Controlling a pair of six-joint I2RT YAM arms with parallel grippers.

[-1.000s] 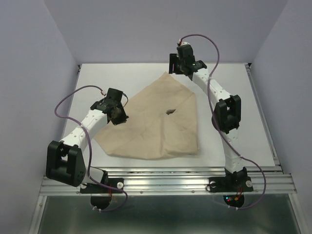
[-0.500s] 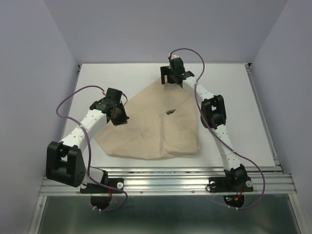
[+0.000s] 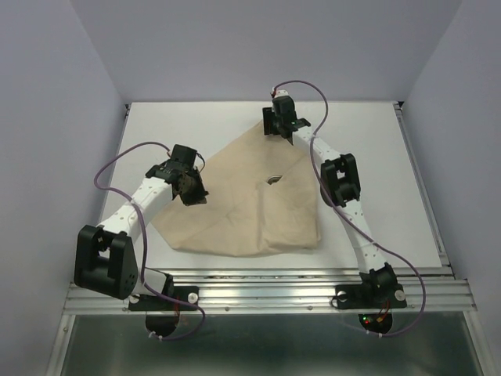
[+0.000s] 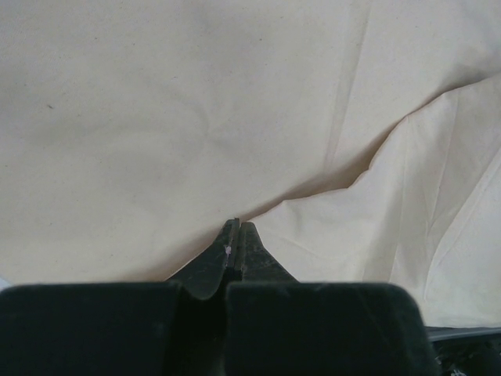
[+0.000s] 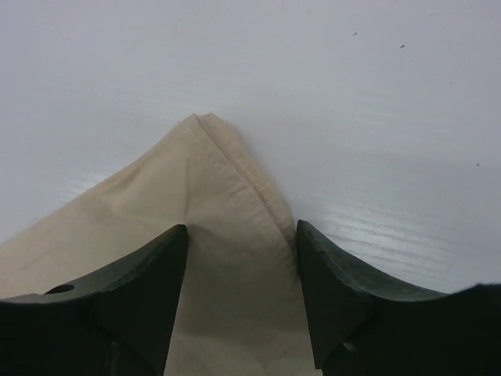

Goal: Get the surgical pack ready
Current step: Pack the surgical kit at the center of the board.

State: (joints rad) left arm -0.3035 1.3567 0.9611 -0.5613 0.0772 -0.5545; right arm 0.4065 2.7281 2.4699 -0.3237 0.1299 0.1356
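The beige cloth (image 3: 250, 207) lies folded over into a rough triangle on the white table. A small dark, shiny bit (image 3: 272, 179) peeks from a gap in its folds; the tray, instruments and gauze are otherwise hidden. My left gripper (image 3: 192, 193) is shut, its tips (image 4: 237, 229) resting at a fold line on the cloth (image 4: 196, 117) near its left edge; I see no cloth between the fingers. My right gripper (image 3: 272, 127) is low over the far corner. It stands open there, a finger on either side of the hemmed cloth corner (image 5: 215, 180), the gripper (image 5: 240, 227) empty.
Bare white table (image 3: 376, 157) surrounds the cloth on the right, far and left sides. Pale walls close in the back and sides. An aluminium rail (image 3: 266, 291) with the arm bases runs along the near edge.
My right arm swung left and down to the cloth's far corner, and its jaws now straddle that corner. The left arm and the cloth have hardly moved.
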